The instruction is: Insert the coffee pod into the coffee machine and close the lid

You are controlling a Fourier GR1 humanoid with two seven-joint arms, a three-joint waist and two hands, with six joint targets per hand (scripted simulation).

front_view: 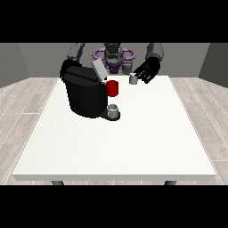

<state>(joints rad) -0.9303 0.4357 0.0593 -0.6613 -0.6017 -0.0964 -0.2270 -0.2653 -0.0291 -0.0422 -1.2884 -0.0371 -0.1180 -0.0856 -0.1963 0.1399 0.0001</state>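
Note:
The black coffee machine (83, 95) stands left of the table's middle, its grey lid (99, 69) tilted up and open. A small grey cup (114, 110) sits on the machine's drip tray. The small grey coffee pod (132, 79) is near the table's far edge, right of the machine. The hand at the view's right (148, 71) is right beside the pod and seems to touch it; I cannot tell whether it holds it. The hand at the view's left (66, 69) is mostly hidden behind the machine's top left corner.
The machine's red pod holder sticks out from its right side, above the grey cup. The white table (116, 151) stretches wide towards the camera. The robot's torso (113, 55) is behind the far edge.

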